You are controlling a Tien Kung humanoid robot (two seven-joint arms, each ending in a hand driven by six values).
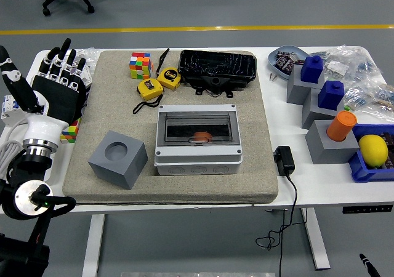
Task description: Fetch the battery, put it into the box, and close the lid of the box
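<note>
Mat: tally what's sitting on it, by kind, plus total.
Tape measures, yellow: 2
Colour cubes: 1
Black cases: 1
Grey boxes with clear lid: 1
Grey blocks with round recess: 1
Total: 6

Your left hand [54, 91] is hovering at the left edge of the view, palm facing the camera, its fingers [64, 61] spreading straight and pointing toward the far side while gripping nothing. Its white-and-silver wrist [38, 138] is angling down to the black arm [24, 197] in the lower left corner. Your right arm is showing only as a dark tip [367, 264] at the bottom right corner.
</note>
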